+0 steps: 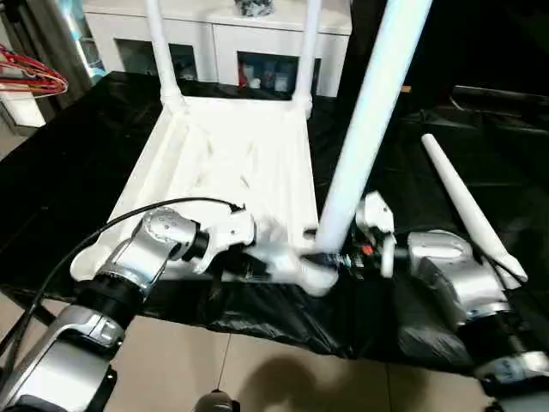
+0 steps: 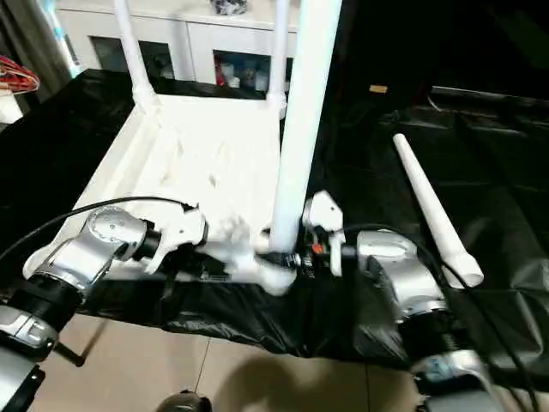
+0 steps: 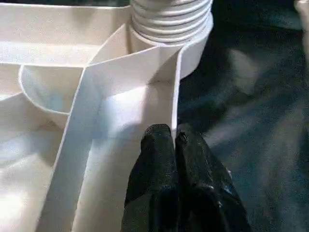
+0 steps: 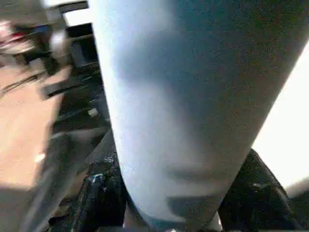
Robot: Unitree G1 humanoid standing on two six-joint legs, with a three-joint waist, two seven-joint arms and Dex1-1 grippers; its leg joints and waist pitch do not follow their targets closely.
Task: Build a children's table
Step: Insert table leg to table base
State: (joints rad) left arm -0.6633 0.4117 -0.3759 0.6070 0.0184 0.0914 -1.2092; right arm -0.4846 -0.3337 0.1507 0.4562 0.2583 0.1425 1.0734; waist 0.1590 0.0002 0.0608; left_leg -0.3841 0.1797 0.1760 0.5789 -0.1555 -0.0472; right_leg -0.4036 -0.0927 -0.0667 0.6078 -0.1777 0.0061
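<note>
The white tabletop (image 1: 232, 154) lies upside down on a black-covered surface, ribs up. Two white legs (image 1: 159, 43) (image 1: 310, 43) stand in its far corner sockets. A third leg (image 1: 369, 112) stands tilted slightly in the near right socket (image 3: 169, 29), and my right gripper (image 1: 330, 251) is closed around its lower end, with a black finger (image 4: 99, 198) on either side of the leg (image 4: 183, 96). My left gripper (image 3: 174, 137) is shut on the thin edge wall of the tabletop just beside that socket. A fourth leg (image 1: 467, 206) lies loose on the cover to the right.
A white cabinet (image 1: 232, 43) with glass doors stands behind the work surface. Red hangers (image 1: 30, 79) stick in at the far left. The black cover (image 1: 69, 172) hangs over the front edge above a tiled floor (image 1: 257, 378). A black cable (image 1: 86, 240) loops over my left forearm.
</note>
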